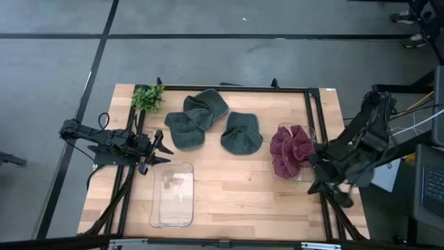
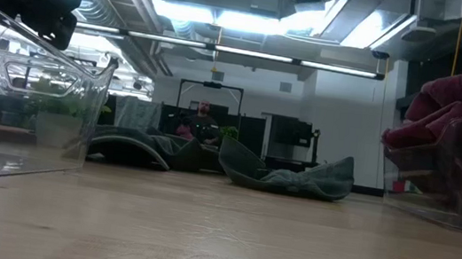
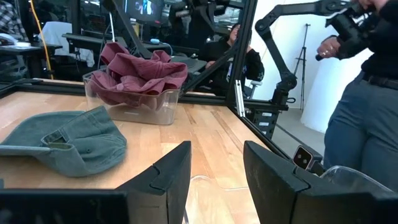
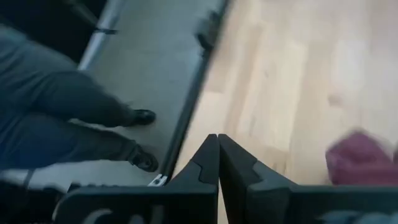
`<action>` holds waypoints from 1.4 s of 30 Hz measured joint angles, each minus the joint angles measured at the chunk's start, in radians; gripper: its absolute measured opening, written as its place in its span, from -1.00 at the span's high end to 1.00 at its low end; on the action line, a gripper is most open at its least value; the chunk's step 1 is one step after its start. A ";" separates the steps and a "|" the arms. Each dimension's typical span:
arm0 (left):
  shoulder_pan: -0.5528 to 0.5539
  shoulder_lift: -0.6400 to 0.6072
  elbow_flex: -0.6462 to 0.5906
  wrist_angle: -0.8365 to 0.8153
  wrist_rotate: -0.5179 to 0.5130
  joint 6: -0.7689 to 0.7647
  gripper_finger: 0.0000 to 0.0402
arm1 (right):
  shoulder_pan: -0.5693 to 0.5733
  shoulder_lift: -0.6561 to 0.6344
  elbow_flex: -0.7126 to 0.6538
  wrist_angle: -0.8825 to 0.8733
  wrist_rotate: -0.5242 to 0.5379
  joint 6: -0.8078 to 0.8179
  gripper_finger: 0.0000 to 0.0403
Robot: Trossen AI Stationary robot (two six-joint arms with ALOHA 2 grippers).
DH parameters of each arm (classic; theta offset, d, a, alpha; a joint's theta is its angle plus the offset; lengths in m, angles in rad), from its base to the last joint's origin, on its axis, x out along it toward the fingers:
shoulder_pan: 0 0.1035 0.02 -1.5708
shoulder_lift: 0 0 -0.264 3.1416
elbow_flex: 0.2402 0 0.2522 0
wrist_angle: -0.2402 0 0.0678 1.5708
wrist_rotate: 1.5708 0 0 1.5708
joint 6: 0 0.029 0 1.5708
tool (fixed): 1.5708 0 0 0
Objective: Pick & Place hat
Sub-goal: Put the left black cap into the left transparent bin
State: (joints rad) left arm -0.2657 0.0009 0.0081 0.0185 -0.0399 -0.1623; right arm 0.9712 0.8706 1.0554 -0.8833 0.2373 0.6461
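Three green hats (image 1: 208, 119) lie crumpled in the upper middle of the high view, on the counter (image 1: 236, 194); two of them overlap, the third lies just beside. They look soft, light and floppy, likely to sag and fold when lifted, so a pinch on a raised fold or the brim seems the best hold. Dark red hats (image 1: 291, 149) fill a clear tub (image 1: 310, 132) at centre right. An empty clear tray (image 1: 172, 196) lies lower left of centre.

The left claw (image 1: 161, 150) hovers open, empty, beside the tray. The right claw (image 1: 316, 182), at the right edge, is closed on nothing.

The clear tray's walls are hard to trace, and how the overlapping hats interlock stays hidden.
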 joint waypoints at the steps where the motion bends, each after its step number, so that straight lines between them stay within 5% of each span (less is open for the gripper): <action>1: 0.000 0.000 0.000 0.000 0.000 0.000 0.29 | 0.005 -0.025 0.000 0.006 -0.002 -0.047 0.99; 6: 0.000 0.000 0.000 0.000 0.000 0.000 0.29 | 0.017 -0.183 -0.102 0.160 -0.045 -0.222 0.99; 16: 0.000 0.000 0.000 0.000 0.000 0.000 0.29 | 0.018 -0.521 -0.526 0.652 -0.333 -0.434 0.99; 27: 0.000 0.000 0.000 0.000 0.000 0.000 0.29 | 0.017 -0.851 -0.829 0.800 -0.362 -0.525 0.99; 37: 0.000 0.003 0.000 0.007 -0.002 0.000 0.29 | 0.011 -0.870 -1.052 1.103 -0.368 -0.586 0.99; 42: 0.000 0.003 0.000 0.007 -0.001 0.000 0.29 | 0.011 -0.870 -1.049 1.081 -0.288 -0.666 0.99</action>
State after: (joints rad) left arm -0.2657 0.0040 0.0082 0.0259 -0.0410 -0.1620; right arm 0.9817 0.0010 0.0063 0.1978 -0.0507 -0.0198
